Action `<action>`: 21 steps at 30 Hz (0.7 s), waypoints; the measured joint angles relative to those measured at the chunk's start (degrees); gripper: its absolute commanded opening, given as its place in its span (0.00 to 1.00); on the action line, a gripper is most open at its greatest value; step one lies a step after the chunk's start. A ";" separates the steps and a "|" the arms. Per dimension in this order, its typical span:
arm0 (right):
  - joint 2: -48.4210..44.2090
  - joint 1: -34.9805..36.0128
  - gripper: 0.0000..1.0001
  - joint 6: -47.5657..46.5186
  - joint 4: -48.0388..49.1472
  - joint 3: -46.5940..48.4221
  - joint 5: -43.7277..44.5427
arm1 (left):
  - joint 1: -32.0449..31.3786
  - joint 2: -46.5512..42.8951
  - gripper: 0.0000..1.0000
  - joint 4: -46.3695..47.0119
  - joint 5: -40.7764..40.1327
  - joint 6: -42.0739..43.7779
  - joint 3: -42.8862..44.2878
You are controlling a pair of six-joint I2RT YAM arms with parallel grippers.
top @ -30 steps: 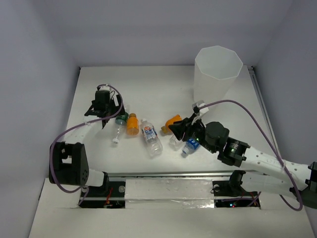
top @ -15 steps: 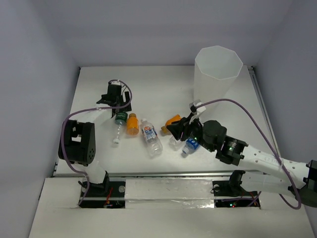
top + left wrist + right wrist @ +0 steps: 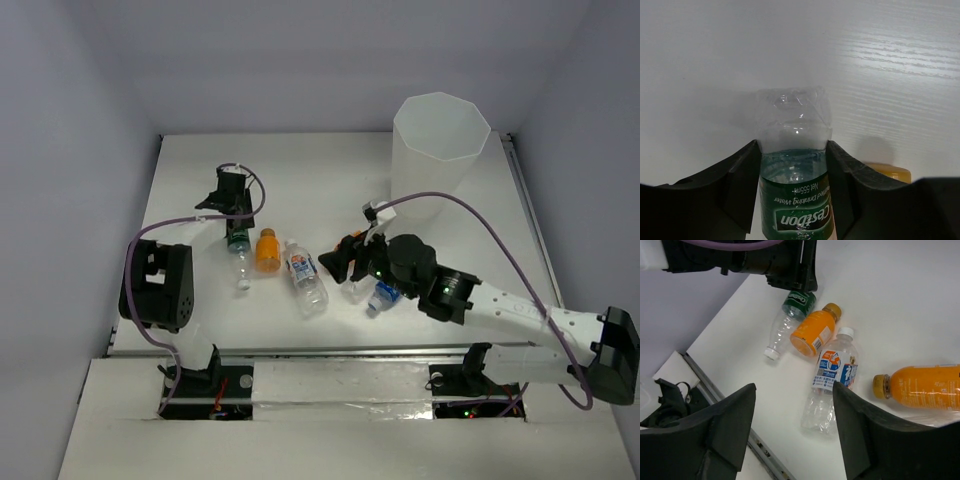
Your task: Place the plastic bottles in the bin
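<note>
- Green-label bottle [image 3: 795, 210]: cap end cut off at btm edge, left wrist view.
- Orange bottle [image 3: 888, 173]: only cap shows past left gripper [image 3: 794, 145].
- 2nd orange bottle [image 3: 925, 386]: base beyond rt edge; in top view mostly under right gripper [image 3: 338, 260].

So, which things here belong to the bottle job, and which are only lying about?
Job: green-labelled bottle, first orange bottle, white-red labelled bottle, second orange bottle, blue-labelled bottle, unlabelled clear bottle, bin.
Not the job: purple cables, table.

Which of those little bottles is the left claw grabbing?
The clear bottle with the dark green label, leftmost in the row, beside an orange bottle. The left gripper hugs its sides.
</note>
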 measured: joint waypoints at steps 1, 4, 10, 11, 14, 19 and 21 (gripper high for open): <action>1.20 0.00 0.71 0.09 -0.02 0.46 -0.02 | 0.02 -0.33 0.37 -0.37 -0.35 0.07 0.00; 6.58 0.00 0.72 0.70 -0.11 3.04 0.09 | 0.02 -3.45 0.34 -1.92 -1.25 0.07 0.00; 22.08 -0.02 0.73 1.92 -1.62 12.55 -0.48 | 0.02 -19.19 0.34 -1.70 -2.14 0.02 -0.15; 24.68 -0.04 0.74 1.95 -2.32 14.56 -0.55 | 0.02 -22.25 0.34 -1.27 -2.21 -0.04 -0.17; 32.28 -0.52 0.75 1.75 -3.96 21.46 -1.20 | 0.02 -30.27 0.34 0.33 -2.12 -0.37 -0.79; 44.39 -1.29 0.77 1.97 -9.03 34.40 -2.10 | 1.05 -42.49 0.34 2.78 0.66 -2.32 -3.91; 48.65 -1.57 0.80 2.21 -10.71 39.15 -2.45 | 1.66 -46.99 0.34 3.52 1.60 -3.23 -5.09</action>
